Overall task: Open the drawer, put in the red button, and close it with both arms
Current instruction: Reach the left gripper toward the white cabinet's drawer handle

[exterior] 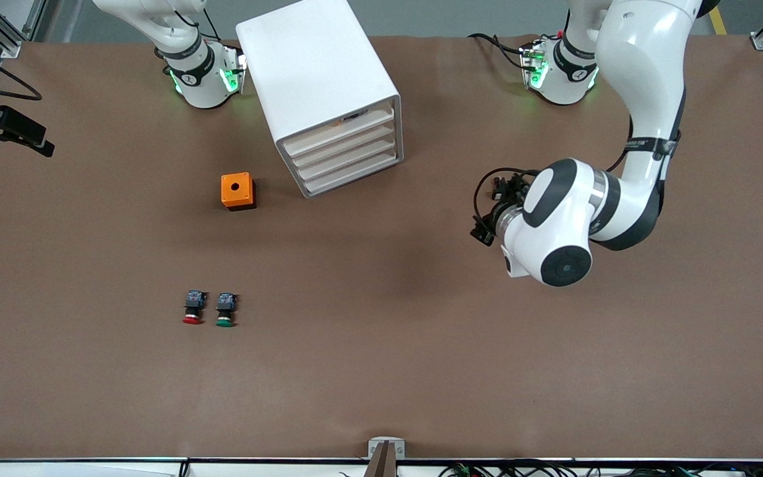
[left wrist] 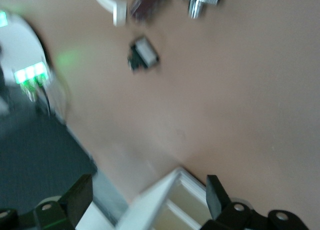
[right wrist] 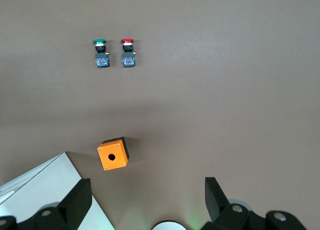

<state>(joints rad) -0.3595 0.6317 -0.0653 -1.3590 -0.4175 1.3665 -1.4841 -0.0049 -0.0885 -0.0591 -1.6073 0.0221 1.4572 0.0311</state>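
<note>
Nearest the front camera: red button [exterior: 193,309] lying on its side on the brown surface [exterior: 381,344], cap pointing toward the front camera, toward the right arm's end. Green button [exterior: 225,310] just beside it, same orientation, not touching; of the two it sits closer to the middle of the surface. The right wrist view shows both side by side as well: red button [right wrist: 128,51], green button [right wrist: 101,52].

Farther from the front camera: orange box [exterior: 237,191] with a hole in its top face, standing alone, well apart from the buttons. Also in the right wrist view [right wrist: 113,153].

Beside the orange box and a bit farther from the front camera: white drawer unit [exterior: 320,89], angled, four drawers, all shut. Its corner shows in both wrist views [right wrist: 40,190] [left wrist: 160,200].

Left gripper [exterior: 497,202] is up in the air over bare surface, toward the left arm's end, level with the drawer fronts and well apart from them. Fingers [left wrist: 216,195] are spread wide, holding nothing.

Right gripper [right wrist: 145,200] is at the edge of the front view; the right arm's base [exterior: 203,76] also shows there, beside the drawer unit. From its wrist camera it is high over the surface near the orange box and drawer unit, fingers [right wrist: 80,197] spread apart, nothing between them.
</note>
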